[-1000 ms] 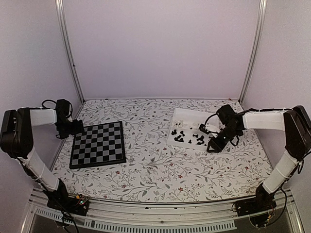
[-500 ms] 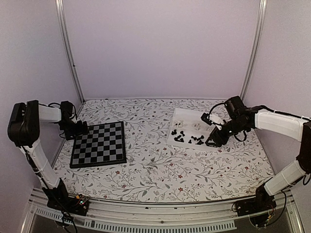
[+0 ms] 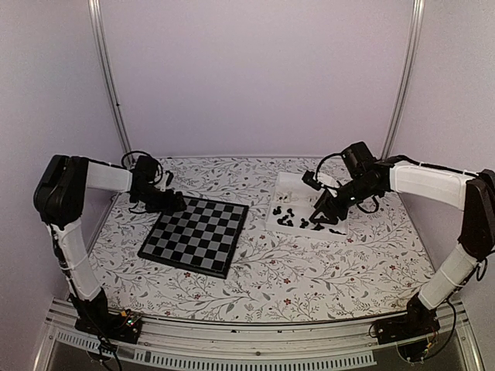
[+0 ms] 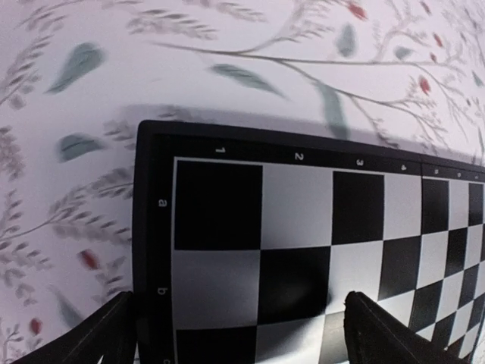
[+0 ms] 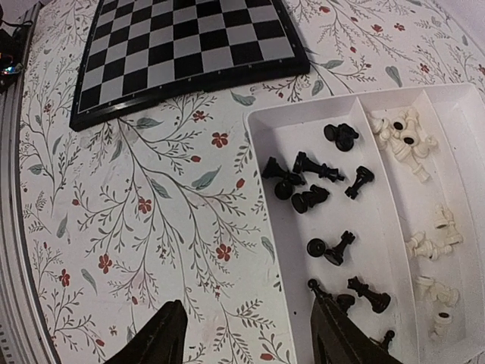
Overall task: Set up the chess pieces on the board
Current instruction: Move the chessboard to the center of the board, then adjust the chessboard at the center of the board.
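Underneath everything, a floral tablecloth [image 3: 263, 270].

Next in size, the chessboard [image 3: 197, 238], flat on the cloth left of centre, turned at a slant and bare of pieces. Probably being dragged there so both arms can reach it.

Right of centre, well apart from it, a white tray [image 3: 294, 185] split into three long compartments.

At the board's far left corner, the left gripper [image 3: 174, 202], low and reaching inward. Jaws spread in the wrist view [image 4: 235, 337], one finger [image 4: 106, 337] just outside the black border, the other [image 4: 386, 337] over the checks. No pinch to be seen; looks placed to shove or steer the corner, not lift it.

Over the tray's near side, the right gripper [image 3: 323, 212], jaws likewise spread [image 5: 250, 341] and holding nothing. Seemingly poised for a first pick.

Smallest, the black pieces [image 5: 303, 171], tumbled on their sides in the compartment nearest the board, and the white pieces [image 5: 405, 136], heaped in the middle one. None set up yet.

Against a second ago: board no longer square-on at the left edge, now shifted toward the middle and rotated. Left arm swung inward with it. Right gripper moved from over the tray's right end to above the black pieces.
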Controlling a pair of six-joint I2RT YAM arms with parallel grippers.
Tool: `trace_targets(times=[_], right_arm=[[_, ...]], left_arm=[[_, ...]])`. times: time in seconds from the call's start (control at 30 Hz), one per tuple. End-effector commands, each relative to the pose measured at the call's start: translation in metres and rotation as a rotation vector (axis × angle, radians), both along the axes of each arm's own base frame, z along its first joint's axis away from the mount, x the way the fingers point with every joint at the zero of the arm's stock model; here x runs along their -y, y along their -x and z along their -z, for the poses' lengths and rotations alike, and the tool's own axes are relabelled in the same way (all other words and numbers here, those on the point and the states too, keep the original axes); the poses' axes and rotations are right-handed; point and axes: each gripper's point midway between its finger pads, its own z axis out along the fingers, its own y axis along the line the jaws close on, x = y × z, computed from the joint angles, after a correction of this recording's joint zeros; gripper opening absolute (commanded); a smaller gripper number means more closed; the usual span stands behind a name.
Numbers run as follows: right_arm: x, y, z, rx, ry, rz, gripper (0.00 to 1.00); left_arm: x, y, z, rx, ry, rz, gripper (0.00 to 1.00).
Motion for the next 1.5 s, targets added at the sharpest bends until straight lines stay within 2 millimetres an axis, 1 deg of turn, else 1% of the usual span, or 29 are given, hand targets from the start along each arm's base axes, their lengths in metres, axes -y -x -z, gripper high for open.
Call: trace_targets(times=[0.0,0.03,0.07,0.1,0.17,0.23,0.27,0.33,0.37,0.4,0.43,0.47,0.5,0.53,0.6,0.63,0.67,0.7,0.77,0.83,0.87,0.9,1.0,1.07,1.23,1.4,1.47], right_arm=[[-0.033,-0.001,-0.002,-0.002,-0.022,-0.096,0.59],[-0.039,-0.003,-0.001,0.000,-0.020,-0.109,0.60],[-0.043,-0.006,0.002,-0.007,-0.017,-0.116,0.60],[-0.048,-0.010,0.000,-0.003,-0.022,-0.124,0.60],[-0.056,-0.016,0.001,-0.012,-0.029,-0.136,0.60],[-0.065,-0.021,0.006,-0.025,-0.030,-0.150,0.60],[-0.070,-0.023,0.009,-0.029,-0.027,-0.160,0.61],[-0.080,-0.029,0.013,-0.014,-0.014,-0.182,0.62],[-0.085,-0.032,0.014,-0.001,-0.004,-0.193,0.63],[-0.091,-0.036,0.013,0.014,-0.001,-0.202,0.64],[-0.097,-0.040,0.017,0.014,0.007,-0.216,0.65],[-0.105,-0.045,0.014,0.027,0.004,-0.225,0.65],[-0.112,-0.049,0.016,0.027,0.005,-0.233,0.66],[-0.120,-0.054,0.012,0.033,0.001,-0.243,0.67],[-0.137,-0.060,0.027,0.002,0.016,-0.257,0.70],[-0.146,-0.063,0.026,0.006,0.014,-0.262,0.71],[-0.153,-0.065,0.038,-0.014,0.027,-0.264,0.72],[-0.161,-0.068,0.038,-0.006,0.028,-0.266,0.72],[-0.173,-0.076,0.047,-0.012,0.043,-0.232,0.74],[-0.181,-0.078,0.066,-0.048,0.070,-0.203,0.76],[-0.183,-0.080,0.070,-0.055,0.076,-0.194,0.76],[-0.183,-0.080,0.082,-0.077,0.092,-0.180,0.77],[-0.177,-0.088,0.103,-0.102,0.141,-0.106,0.78],[-0.174,-0.084,0.117,-0.139,0.164,-0.089,0.78],[-0.172,-0.069,0.129,-0.236,0.160,-0.097,0.78],[-0.166,-0.041,0.137,-0.350,0.163,-0.139,0.76],[-0.163,-0.042,0.139,-0.336,0.165,-0.129,0.77]], left_arm=[[0.053,-0.006,0.000,0.058,-0.165,0.167,0.97],[0.056,-0.008,-0.006,0.075,-0.212,0.160,0.97],[0.054,-0.010,-0.016,0.099,-0.249,0.138,0.98],[0.053,-0.008,-0.028,0.123,-0.266,0.103,0.98],[0.050,0.003,-0.055,0.174,-0.279,0.036,0.98],[0.044,0.024,-0.078,0.209,-0.256,-0.041,0.98],[0.041,0.038,-0.086,0.214,-0.232,-0.080,0.98],[0.037,0.069,-0.096,0.200,-0.156,-0.149,0.98],[0.036,0.088,-0.091,0.169,-0.116,-0.177,0.98],[0.037,0.102,-0.093,0.161,-0.071,-0.196,0.98],[0.038,0.116,-0.093,0.147,-0.035,-0.215,0.98],[0.038,0.128,-0.091,0.132,-0.009,-0.236,0.98],[0.036,0.140,-0.088,0.112,0.003,-0.255,0.98],[0.034,0.150,-0.084,0.093,0.012,-0.271,0.98],[0.032,0.167,-0.077,0.067,0.027,-0.290,0.98],[0.031,0.174,-0.073,0.055,0.036,-0.300,0.98],[0.029,0.180,-0.069,0.043,0.042,-0.312,0.98],[0.028,0.185,-0.063,0.026,0.053,-0.319,0.99],[0.031,0.192,-0.054,0.002,0.086,-0.312,0.99],[0.033,0.198,-0.046,-0.032,0.093,-0.311,0.99],[0.034,0.199,-0.042,-0.047,0.093,-0.309,0.99],[0.035,0.200,-0.039,-0.061,0.088,-0.305,0.99],[0.041,0.199,-0.030,-0.095,0.082,-0.282,0.99],[0.043,0.198,-0.023,-0.111,0.078,-0.280,0.99],[0.045,0.191,-0.010,-0.121,0.067,-0.287,0.99],[0.038,0.180,-0.004,-0.106,0.038,-0.314,0.99],[0.036,0.178,-0.004,-0.100,0.029,-0.318,0.99]])
